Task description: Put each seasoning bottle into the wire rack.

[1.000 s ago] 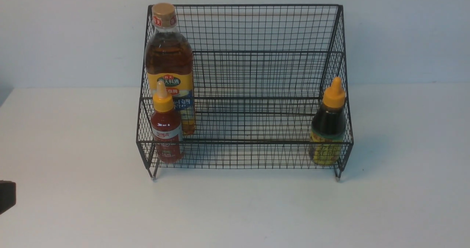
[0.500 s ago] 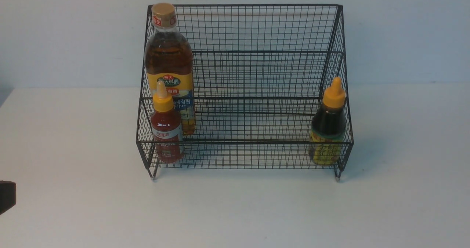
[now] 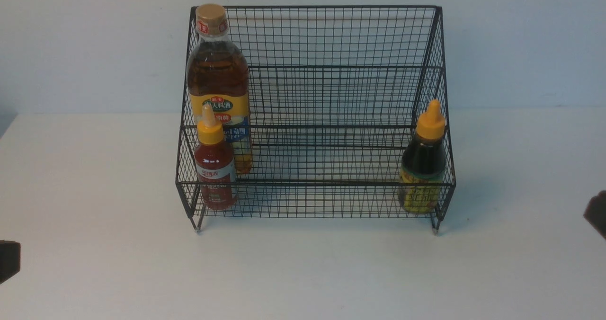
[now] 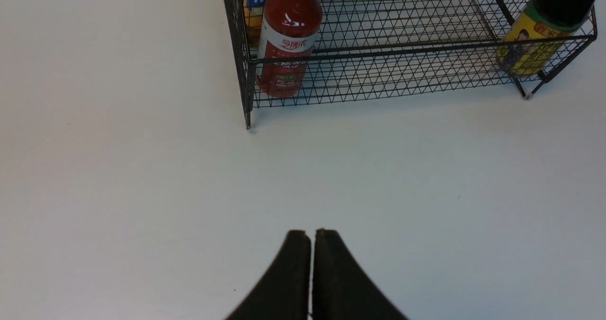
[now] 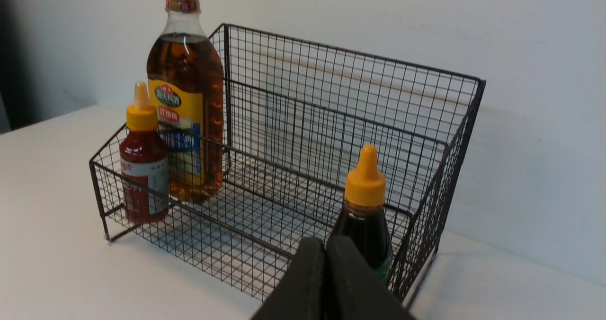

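White table w/ matte top, pale blue-grey wall behind, dark gap at far left edge

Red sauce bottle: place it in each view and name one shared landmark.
Front view: red sauce bottle in the wire rack's lower tier, left end.
Left wrist view: same corner.
Right wrist view: same corner.
Shared landmark: amber bottle right behind it.

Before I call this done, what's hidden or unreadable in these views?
- Amber bottle: its base is hidden by the red bottle in the front view, and it is mostly cut off by the edge in the left wrist view.
- Dark bottle: its lower body is hidden by the right tool in the right wrist view, and its cap is cut off in the left wrist view.
- Labels: small print is too blurred to read.
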### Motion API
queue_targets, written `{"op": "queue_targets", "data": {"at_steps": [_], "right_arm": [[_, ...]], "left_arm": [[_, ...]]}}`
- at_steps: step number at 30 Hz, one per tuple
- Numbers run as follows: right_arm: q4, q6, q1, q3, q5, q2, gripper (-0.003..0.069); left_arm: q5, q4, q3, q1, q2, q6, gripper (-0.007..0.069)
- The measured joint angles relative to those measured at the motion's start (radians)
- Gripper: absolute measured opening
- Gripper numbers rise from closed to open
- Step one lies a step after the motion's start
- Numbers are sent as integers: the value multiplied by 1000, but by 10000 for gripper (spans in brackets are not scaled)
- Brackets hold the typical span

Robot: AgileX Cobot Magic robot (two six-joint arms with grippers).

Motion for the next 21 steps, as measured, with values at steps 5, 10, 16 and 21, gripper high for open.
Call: {"op": "queue_targets", "data": {"at_steps": [5, 10, 16, 21], "right_arm": [[0, 0, 0, 4, 43, 0, -15], [10, 0, -21, 29, 60, -45, -15], [27, 0, -175, 166, 69, -158, -15], [49, 0, -333, 302, 113, -277, -15]], "left_arm": [[0, 0, 0, 0, 0, 0, -5], [0, 0, 0, 0, 0, -2, -5], [0, -4, 0, 0, 0, -8, -5], [1, -5, 0, 0, 0, -8, -5]]}}
